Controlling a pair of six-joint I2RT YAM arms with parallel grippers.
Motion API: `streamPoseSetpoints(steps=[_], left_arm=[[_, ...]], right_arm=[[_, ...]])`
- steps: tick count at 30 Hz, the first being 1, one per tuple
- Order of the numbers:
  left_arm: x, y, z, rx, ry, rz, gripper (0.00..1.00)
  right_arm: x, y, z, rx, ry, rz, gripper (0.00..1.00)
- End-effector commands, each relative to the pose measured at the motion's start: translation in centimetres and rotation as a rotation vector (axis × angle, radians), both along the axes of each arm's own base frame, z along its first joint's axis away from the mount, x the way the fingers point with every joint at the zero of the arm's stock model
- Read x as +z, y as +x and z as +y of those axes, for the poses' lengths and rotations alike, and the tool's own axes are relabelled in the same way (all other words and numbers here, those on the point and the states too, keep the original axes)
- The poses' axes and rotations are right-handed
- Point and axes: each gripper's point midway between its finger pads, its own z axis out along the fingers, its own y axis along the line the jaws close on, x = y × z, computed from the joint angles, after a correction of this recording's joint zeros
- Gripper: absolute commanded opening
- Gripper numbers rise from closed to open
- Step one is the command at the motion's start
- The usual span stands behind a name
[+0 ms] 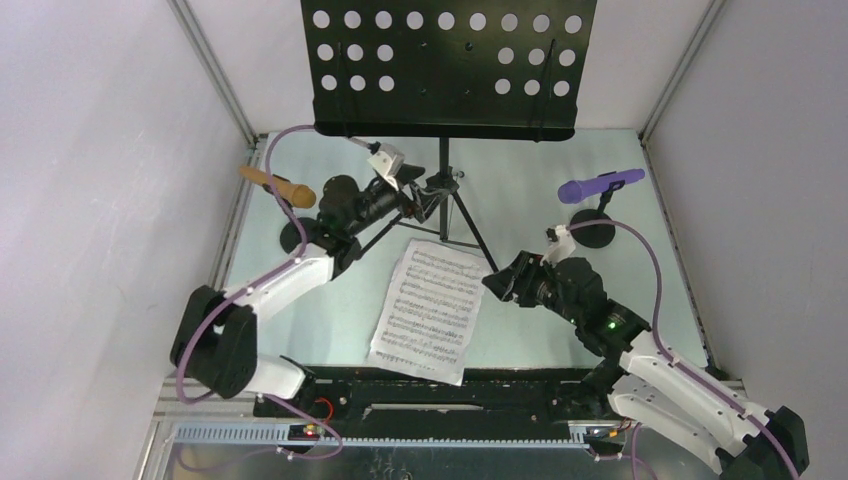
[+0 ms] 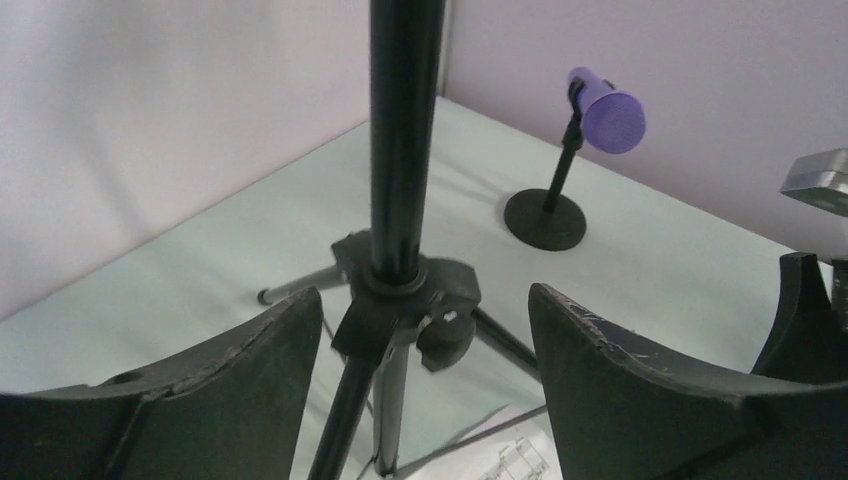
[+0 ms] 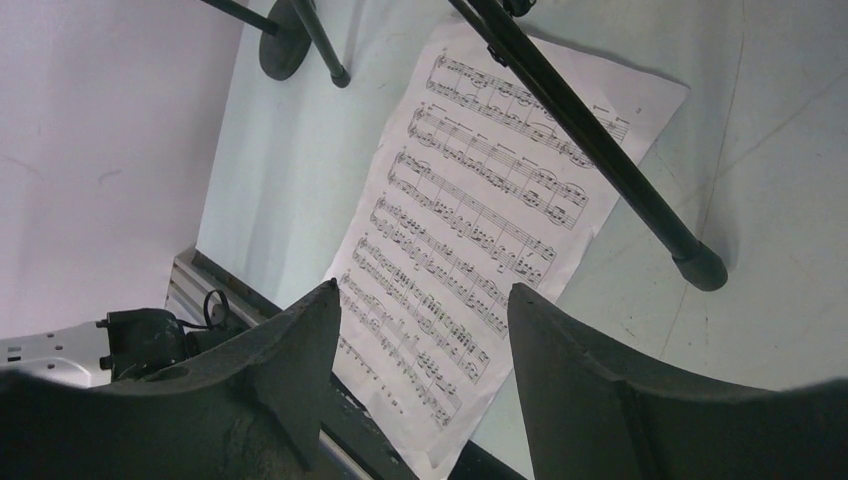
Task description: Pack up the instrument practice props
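The black perforated music rack (image 1: pixel 447 62) stands at the back on a pole (image 2: pixel 403 140) with tripod legs (image 1: pixel 470 235). My left gripper (image 1: pixel 418 198) is open, its jaws either side of the tripod hub (image 2: pixel 405 300) without touching it. A white sheet-music page (image 1: pixel 428 308) lies flat at the front centre, under one leg (image 3: pixel 590 150). My right gripper (image 1: pixel 497 283) is open and empty, just right of the page (image 3: pixel 470 230). The purple microphone (image 1: pixel 598 185) rests in its black round-based holder (image 1: pixel 593 233) at the right. The tan microphone (image 1: pixel 277 184) sits on the left holder (image 1: pixel 297 236).
White walls with metal corner posts close in the pale table (image 1: pixel 520 190) on three sides. A black rail (image 1: pixel 440 400) runs along the near edge between the arm bases. Purple cables (image 1: pixel 650 260) loop over both arms.
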Motion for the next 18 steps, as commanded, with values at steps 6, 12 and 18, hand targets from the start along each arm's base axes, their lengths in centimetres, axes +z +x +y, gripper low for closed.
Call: streamPoseSetpoints(steps=[6,12,18], left_arm=[[6.4,1.2,-1.9,-0.206,-0.096,-0.216,0.8],[6.2,2.3,-3.0,-0.302,-0.056,-0.201,0.77],[5.8,2.4,-4.6,-0.423,-0.03,-0.175,0.66]], right_arm=[[1.1,-0.3,-0.6,-0.011,-0.005,-0.012,0.7],[0.9,-0.6,-0.8,-0.009,-0.008,-0.002,0.7],[0.7,-0.9,-1.1,-0.017,-0.002,-0.001,0.7]])
